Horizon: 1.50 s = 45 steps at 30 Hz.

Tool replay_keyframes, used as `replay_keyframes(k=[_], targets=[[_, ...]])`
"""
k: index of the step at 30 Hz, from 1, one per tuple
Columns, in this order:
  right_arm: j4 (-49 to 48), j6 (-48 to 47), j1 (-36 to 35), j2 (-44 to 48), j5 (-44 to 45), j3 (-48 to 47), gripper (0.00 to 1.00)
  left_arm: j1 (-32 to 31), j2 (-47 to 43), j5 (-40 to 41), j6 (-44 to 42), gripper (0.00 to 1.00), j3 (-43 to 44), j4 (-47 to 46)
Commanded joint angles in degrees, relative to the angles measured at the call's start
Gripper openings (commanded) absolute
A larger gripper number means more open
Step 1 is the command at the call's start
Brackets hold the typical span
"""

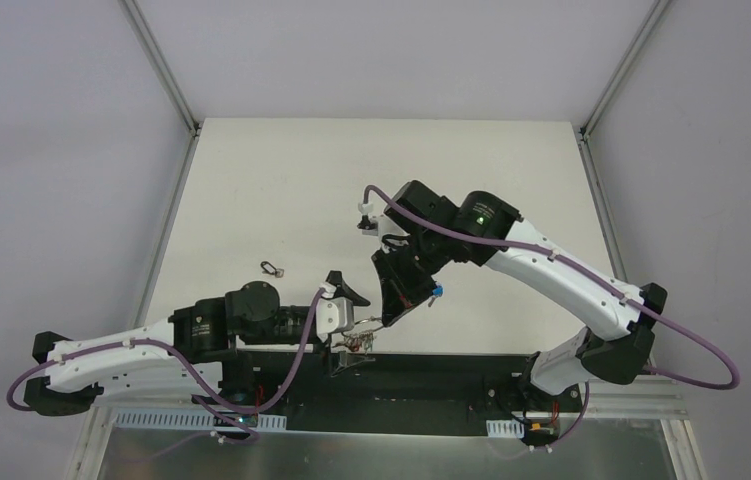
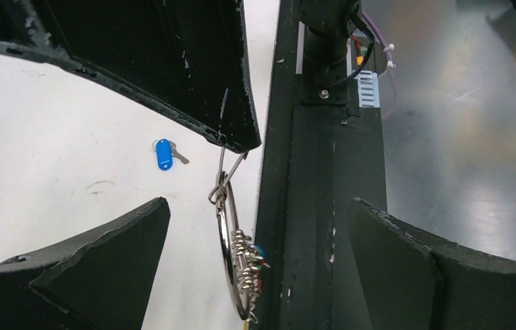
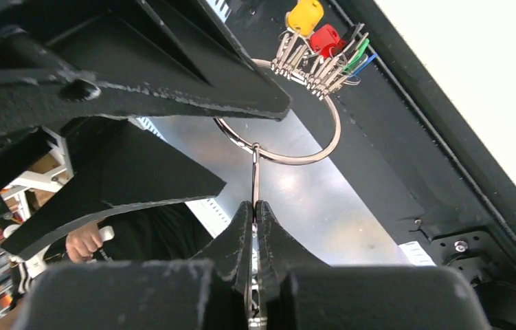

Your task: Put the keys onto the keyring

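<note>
Here the right gripper (image 3: 255, 206) pinches a wire loop (image 3: 255, 173) hooked to the ring (image 3: 295, 162); the left gripper (image 2: 258, 210) stands spread either side of the ring. The blue key (image 2: 164, 154) lies near it on the table (image 1: 501, 180), and the black key (image 1: 271, 268), perhaps, farther off.

keyring (image 3: 336, 134): upper-left arc hidden behind left hand (image 3: 256, 148); bottom just inside the frame in left wrist view
wire link (image 3: 255, 172): lower end buried inside right hand (image 3: 255, 206)
small object (image 1: 270, 267) on bench (image 1: 281, 170): too small to identify
</note>
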State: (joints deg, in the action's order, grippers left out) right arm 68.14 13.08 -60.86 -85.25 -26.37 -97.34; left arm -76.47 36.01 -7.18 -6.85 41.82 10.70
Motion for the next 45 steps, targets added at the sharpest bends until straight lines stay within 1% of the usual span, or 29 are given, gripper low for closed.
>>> replay_keyframes(k=[1,6,10,13,15,17,19,20,26,29,35,40,42,45], targets=[[3.40,2.95,-0.39,-1.46,-4.54,-3.63,0.00,-0.17,0.07,-2.67,-3.41,1.00,-0.67,-4.95],[4.93,2.83,-0.70,-2.34,-5.99,-6.18,0.00,-0.18,0.20,-1.68,-4.39,0.99,-0.88,-5.47],[4.56,3.35,-0.82,-2.33,-7.21,-6.28,0.00,-0.17,0.01,-2.11,-4.56,0.91,-1.99,-6.98],[5.19,3.55,-0.97,-2.30,-6.80,-6.62,0.00,-0.20,0.06,-1.68,-4.84,0.82,-2.27,-7.07],[5.35,3.43,-1.09,-2.31,-6.91,-6.62,0.00,-0.17,0.07,-1.93,-5.17,0.70,-2.24,-7.02],[5.39,3.55,-1.33,-2.33,-6.80,-6.40,0.00,-0.17,0.34,-2.31,-5.28,0.53,-1.99,-7.02],[5.51,3.48,-1.43,-2.30,-6.71,-6.40,0.00,-0.17,0.68,-2.53,-5.32,0.43,-1.70,-6.92],[5.50,3.52,-1.44,-2.33,-6.64,-6.44,0.00,-0.17,0.87,-2.59,-5.31,0.40,-1.74,-6.98],[5.86,3.55,-1.49,-2.61,-6.46,-6.82,0.00,-0.20,1.50,-3.07,-5.70,0.32,-1.61,-6.80],[6.13,3.62,-1.59,-2.86,-6.51,-7.24,0.00,-0.17,1.69,-3.00,-5.92,0.26,-1.49,-6.75],[6.31,3.57,-1.90,-3.05,-6.23,-7.49,0.00,-0.17,2.28,-4.27,-6.18,0.22,-0.98,-6.73],[6.55,3.41,-2.22,-3.01,-5.71,-7.05,0.00,-0.18,3.13,-5.05,-6.42,0.15,-0.07,-5.87],[6.54,3.48,-2.22,-2.96,-5.77,-6.75,0.00,-0.17,3.54,-5.18,-6.27,0.14,0.40,-5.25],[6.26,3.38,-2.24,-2.82,-5.83,-6.41,0.00,-0.17,3.56,-4.84,-5.62,0.15,0.71,-4.99]])
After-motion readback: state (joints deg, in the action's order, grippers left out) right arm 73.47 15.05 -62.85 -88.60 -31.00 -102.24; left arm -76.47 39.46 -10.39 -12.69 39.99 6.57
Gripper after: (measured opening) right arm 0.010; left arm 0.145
